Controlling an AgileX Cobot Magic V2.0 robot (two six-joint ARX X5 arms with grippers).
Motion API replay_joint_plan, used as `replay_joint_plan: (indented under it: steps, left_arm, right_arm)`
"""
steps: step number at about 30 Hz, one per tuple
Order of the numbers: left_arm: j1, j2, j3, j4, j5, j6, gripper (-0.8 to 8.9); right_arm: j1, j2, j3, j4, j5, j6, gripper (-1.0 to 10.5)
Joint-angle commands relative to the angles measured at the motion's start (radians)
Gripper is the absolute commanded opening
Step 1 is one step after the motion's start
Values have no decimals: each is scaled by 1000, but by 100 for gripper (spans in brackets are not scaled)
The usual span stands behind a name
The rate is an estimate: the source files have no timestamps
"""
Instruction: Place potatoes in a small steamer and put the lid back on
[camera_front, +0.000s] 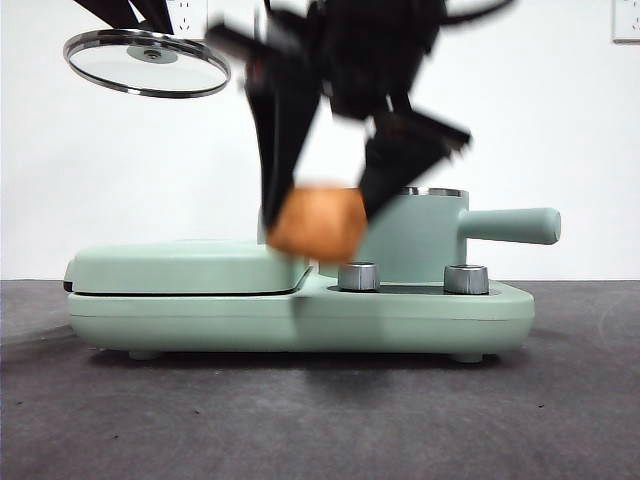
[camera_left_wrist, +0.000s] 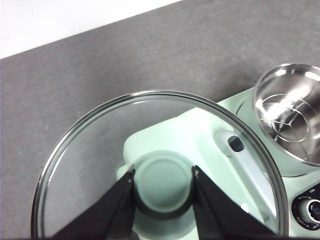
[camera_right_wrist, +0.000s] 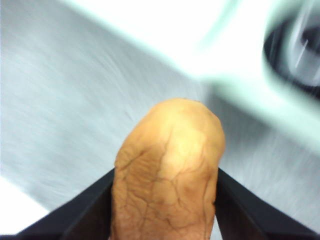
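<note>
The right gripper (camera_front: 318, 215) has its two black jaws squeezed tight on the potato (camera_front: 317, 223), one jaw on each side. The potato hangs in the air over the table, at about 9 o'clock from the small steamer (camera_front: 420, 235). The steamer is open at the top. The left gripper (camera_left_wrist: 163, 176) is pinched on the green knob (camera_left_wrist: 163, 181) of the lid (camera_front: 147, 62). It holds the lid high up, at about 10 o'clock from the potato.
</note>
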Motion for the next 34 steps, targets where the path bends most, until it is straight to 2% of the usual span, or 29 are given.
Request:
replay_joint_plan:
  steps: [1,8,17,26,34]
  left_arm:
    - [4,3,28,23,5,2,45]
    - [10,3,28,15,5,3,45]
    - [10,3,27,12,5,2,45]
    - [10,3,27,2,5,2,45]
    - [10,3,27,2,5,2,45]
  right_arm:
    - [-34,16,125,-23,5,-79,222]
    - [-188,33,304,-26,3,-157,222]
    - [-361,175,451,-47,-49,-190,223]
    - [-412,360,547,-61,-23,-217,223]
    - [-410,417,557,-69,17,-254,223]
